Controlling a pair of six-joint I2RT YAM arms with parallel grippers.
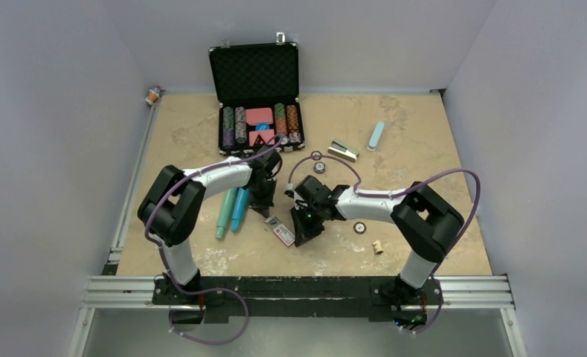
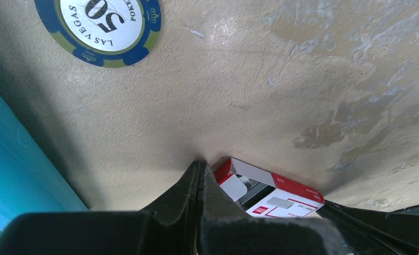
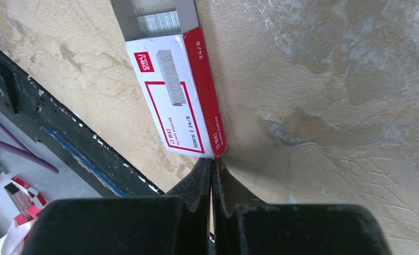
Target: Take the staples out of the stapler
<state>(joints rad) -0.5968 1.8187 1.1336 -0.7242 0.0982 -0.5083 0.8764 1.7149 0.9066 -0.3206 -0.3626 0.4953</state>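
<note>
Looking down from above, both arms reach inward over the tan table (image 1: 424,186), and the left gripper (image 1: 265,210) and right gripper (image 1: 300,239) both have their fingers pressed together on nothing. Between them lies a red and white staple box (image 1: 280,231). What appears to be the stapler (image 1: 343,150), small and metallic, lies untouched well beyond the right arm, near a pale blue object (image 1: 376,135). An open poker chip case (image 1: 259,97) stands at the far edge, and two teal tubes (image 1: 232,211) lie beside the left arm. From the left wrist, the left gripper (image 2: 199,166) is clenched with its tips on the table just beside one end of the staple box (image 2: 273,197); a "50" poker chip (image 2: 106,26) lies farther off. From the right wrist, the right gripper (image 3: 212,160) is clamped shut with its tips at the near corner of the staple box (image 3: 178,101), whose inner tray (image 3: 155,21) is slid partly out, showing staples.
</note>
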